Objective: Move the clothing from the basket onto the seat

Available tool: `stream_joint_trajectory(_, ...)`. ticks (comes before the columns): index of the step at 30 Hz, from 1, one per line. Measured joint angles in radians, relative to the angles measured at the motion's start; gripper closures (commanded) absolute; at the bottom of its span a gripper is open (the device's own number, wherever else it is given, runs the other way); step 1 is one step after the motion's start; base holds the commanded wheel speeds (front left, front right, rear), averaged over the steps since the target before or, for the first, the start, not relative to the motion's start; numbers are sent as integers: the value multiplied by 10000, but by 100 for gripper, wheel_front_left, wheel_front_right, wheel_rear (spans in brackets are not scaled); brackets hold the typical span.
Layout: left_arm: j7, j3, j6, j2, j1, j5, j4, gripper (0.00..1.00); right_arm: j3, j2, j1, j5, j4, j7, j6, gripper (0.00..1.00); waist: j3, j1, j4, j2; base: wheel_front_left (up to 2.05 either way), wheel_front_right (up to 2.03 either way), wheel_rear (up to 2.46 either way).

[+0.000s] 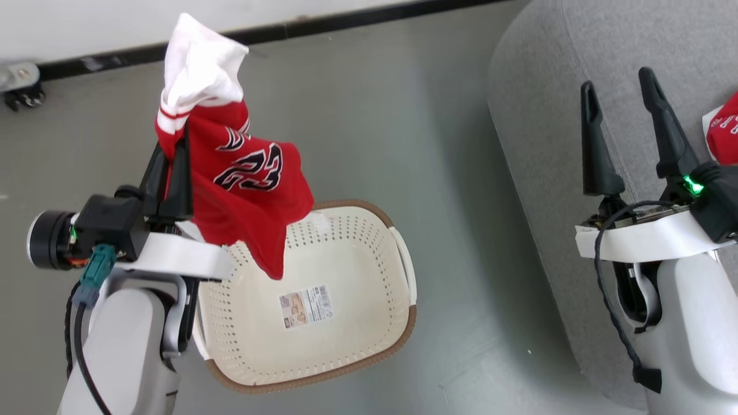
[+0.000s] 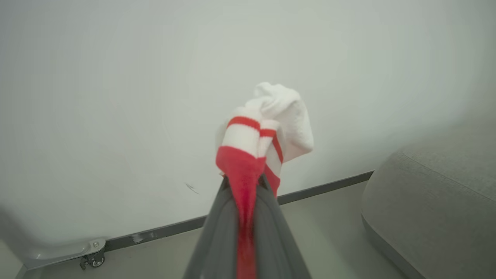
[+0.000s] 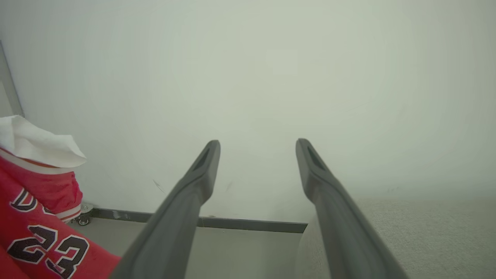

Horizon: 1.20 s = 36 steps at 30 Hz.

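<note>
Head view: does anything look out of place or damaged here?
Nothing spilled or damaged. The jersey hangs bunched from the shut left gripper above the empty basket, white fabric sticking up above the grip; the right gripper is open over the sofa.

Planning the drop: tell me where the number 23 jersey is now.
Head view, left side: the jersey hangs pinched in the left gripper over the basket, with the sofa off to the right.

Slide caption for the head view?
Left tool holds red jersey over empty basket; right tool open above sofa.
</note>
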Motion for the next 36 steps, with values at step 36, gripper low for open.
stream_joint_trajectory(36,0,-734,-1185,86,1605,-180,-1011,100,2291,-966,1869,8,1336,497,0,0,-3612,0,1492,0,0,0,0)
